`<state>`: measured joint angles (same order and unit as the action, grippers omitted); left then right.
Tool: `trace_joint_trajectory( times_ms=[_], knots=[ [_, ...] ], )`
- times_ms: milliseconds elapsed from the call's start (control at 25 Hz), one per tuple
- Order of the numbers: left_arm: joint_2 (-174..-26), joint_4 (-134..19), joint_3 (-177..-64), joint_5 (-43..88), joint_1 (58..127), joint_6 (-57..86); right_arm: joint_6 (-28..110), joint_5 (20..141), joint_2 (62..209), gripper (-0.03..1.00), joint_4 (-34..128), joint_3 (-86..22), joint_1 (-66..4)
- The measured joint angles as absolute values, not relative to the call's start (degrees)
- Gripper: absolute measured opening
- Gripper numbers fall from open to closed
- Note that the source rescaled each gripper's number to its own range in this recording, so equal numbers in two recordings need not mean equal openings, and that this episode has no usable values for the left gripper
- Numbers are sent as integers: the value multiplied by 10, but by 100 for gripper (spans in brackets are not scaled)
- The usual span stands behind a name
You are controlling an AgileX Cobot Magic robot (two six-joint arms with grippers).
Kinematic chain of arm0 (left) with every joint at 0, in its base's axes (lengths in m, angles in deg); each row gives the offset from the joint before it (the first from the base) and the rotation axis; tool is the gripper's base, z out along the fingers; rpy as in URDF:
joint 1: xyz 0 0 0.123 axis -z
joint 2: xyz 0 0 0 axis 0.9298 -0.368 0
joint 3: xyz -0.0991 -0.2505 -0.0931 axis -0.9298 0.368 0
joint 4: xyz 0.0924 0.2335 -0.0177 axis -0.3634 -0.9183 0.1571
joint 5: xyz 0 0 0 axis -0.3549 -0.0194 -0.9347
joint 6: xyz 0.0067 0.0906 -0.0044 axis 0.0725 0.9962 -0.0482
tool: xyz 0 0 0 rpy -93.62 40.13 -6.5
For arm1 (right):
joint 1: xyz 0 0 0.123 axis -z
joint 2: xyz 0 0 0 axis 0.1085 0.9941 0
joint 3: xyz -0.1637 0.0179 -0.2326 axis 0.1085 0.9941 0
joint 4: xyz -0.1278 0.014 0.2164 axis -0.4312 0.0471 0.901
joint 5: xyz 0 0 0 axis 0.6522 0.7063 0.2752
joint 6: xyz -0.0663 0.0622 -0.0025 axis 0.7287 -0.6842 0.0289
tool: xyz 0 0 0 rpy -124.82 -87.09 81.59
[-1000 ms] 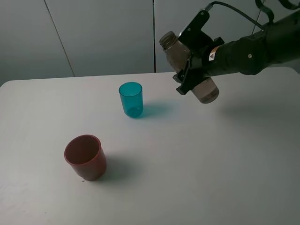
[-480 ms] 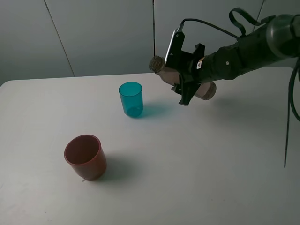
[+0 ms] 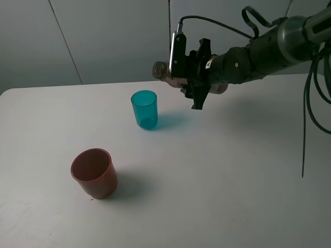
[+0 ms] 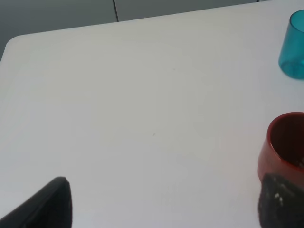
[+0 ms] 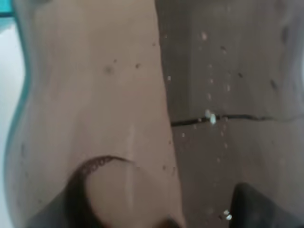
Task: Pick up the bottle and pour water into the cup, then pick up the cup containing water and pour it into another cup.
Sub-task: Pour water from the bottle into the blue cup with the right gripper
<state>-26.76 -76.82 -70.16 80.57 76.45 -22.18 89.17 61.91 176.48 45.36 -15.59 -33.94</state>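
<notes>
My right gripper (image 3: 192,77) is shut on the smoky grey-brown bottle (image 3: 164,71). It holds the bottle tipped almost level in the air, the open neck pointing left, above and a little right of the teal cup (image 3: 144,109). The bottle (image 5: 114,95) fills the right wrist view, with a sliver of teal at its edge. The red-brown cup (image 3: 94,173) stands at the front left. In the left wrist view my left gripper (image 4: 166,204) is open, low over the table, with the red-brown cup (image 4: 283,142) by one fingertip and the teal cup (image 4: 293,46) farther off.
The white table (image 3: 207,170) ends against grey wall panels at the back. The right arm's black cables (image 3: 310,93) hang at the right edge of the exterior view.
My right gripper has carried the bottle left toward the teal cup and tipped it from slanted to nearly level. The cups and the left arm have not moved.
</notes>
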Motion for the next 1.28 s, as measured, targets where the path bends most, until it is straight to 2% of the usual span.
trace_joint_trajectory(
  times_ms=[600, 920, 1280],
  knots=[
    [-268, -768, -702, 806, 765, -222, 1045, 613, 1836, 0, 527, -237, -363],
    [-268, -768, -702, 806, 765, -222, 1170, 579, 1844, 0, 604, -240, -364],
    [-268, -768, -702, 806, 765, -222, 1247, 568, 1844, 0, 629, -240, -359]
  ],
)
